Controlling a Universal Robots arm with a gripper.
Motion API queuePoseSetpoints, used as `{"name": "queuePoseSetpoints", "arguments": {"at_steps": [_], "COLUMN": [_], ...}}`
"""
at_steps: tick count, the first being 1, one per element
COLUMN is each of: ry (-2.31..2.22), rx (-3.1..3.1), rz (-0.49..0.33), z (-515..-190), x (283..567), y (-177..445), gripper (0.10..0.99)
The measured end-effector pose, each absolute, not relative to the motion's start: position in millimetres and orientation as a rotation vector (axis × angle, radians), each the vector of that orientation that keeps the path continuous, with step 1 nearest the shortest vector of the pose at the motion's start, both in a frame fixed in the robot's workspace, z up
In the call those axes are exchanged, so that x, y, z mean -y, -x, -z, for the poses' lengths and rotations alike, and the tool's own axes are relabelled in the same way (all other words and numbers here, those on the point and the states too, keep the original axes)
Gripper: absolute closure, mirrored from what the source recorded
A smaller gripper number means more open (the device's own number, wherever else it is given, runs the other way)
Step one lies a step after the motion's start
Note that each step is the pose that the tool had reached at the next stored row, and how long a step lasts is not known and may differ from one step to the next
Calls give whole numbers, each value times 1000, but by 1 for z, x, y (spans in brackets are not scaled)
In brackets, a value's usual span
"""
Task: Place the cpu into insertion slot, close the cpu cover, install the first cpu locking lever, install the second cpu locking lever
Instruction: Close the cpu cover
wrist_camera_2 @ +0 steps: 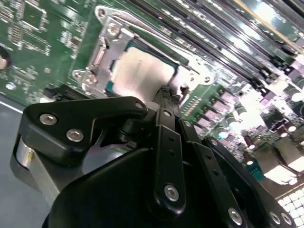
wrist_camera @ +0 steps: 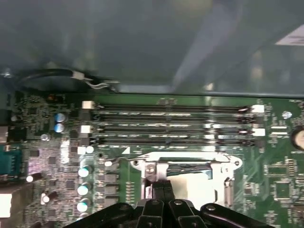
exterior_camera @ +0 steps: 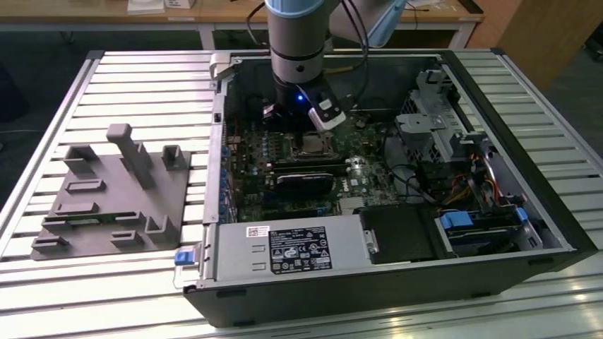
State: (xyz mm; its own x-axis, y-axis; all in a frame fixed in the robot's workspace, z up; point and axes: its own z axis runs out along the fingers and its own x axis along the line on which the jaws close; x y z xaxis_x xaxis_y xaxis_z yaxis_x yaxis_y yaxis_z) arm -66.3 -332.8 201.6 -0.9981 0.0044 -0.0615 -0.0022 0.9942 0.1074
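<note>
One table [exterior_camera: 141,85]: slatted metal, it carries an open computer case and a grey fixture
Computer case [exterior_camera: 377,300]: lies on its side, inside open to above
Grey fixture [exterior_camera: 113,198]: beside the case, on the exterior view's left
Arm [exterior_camera: 299,42]: reaches down into the case
Green board [wrist_camera: 275,190]: floor of the case
Black card [exterior_camera: 303,180]: just beside the socket
Insertion slot [exterior_camera: 293,145]: below the arm, on the green board
Gripper [wrist_camera_2: 166,95]: jaws closed together, nothing seen between them, tips at one edge of the cover; touching or not, I cannot tell
Cpu cover [wrist_camera_2: 105,45]: lies down over the slot
Cpu [wrist_camera_2: 137,71]: in the slot, seen through the cover's window
</note>
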Motion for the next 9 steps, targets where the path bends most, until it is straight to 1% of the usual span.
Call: {"name": "queuePoseSetpoints", "arguments": {"at_steps": [9], "ry": [-2], "rx": [-3075], "rz": [-183], "z": [-198], "x": [335], "y": [66], "gripper": [980]}}
